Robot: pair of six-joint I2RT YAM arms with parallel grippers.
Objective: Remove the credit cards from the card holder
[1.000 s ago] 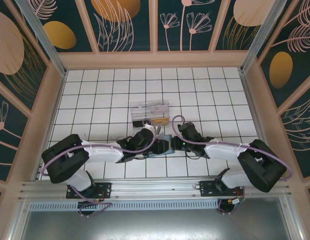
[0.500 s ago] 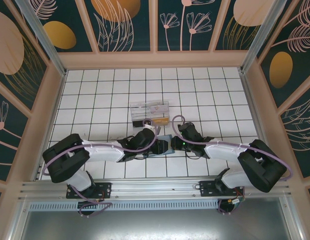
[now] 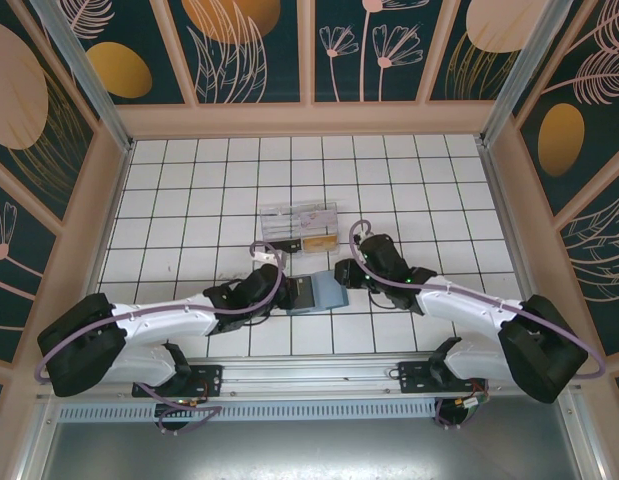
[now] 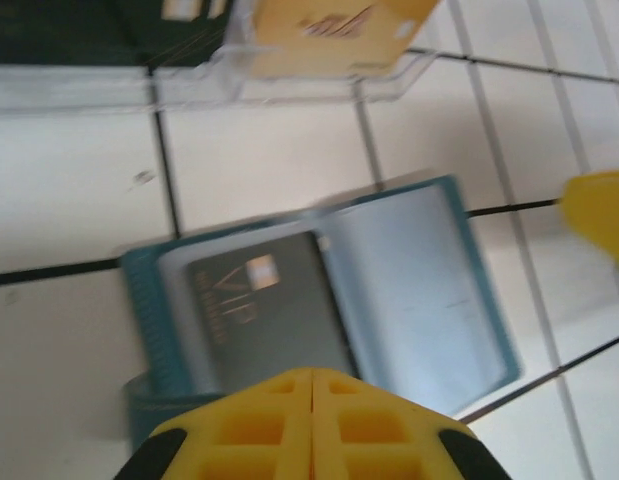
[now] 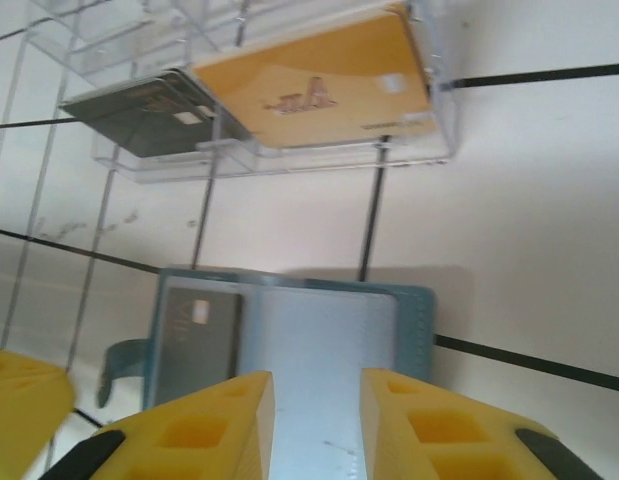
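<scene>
Tiled table (image 3: pixel 189 200) holds card holder (image 3: pixel 324 295) near front edge

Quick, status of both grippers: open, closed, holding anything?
Left gripper: closed, fingers pressed together with nothing between them.
Right gripper: open, nothing gripped; the card holder shows through the gap.

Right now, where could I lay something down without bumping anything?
Bare: the tile rows between the clear box and the back wall, out to both far corners. Crowded: around the open card holder, between the left tool, the right tool and that box.
</scene>
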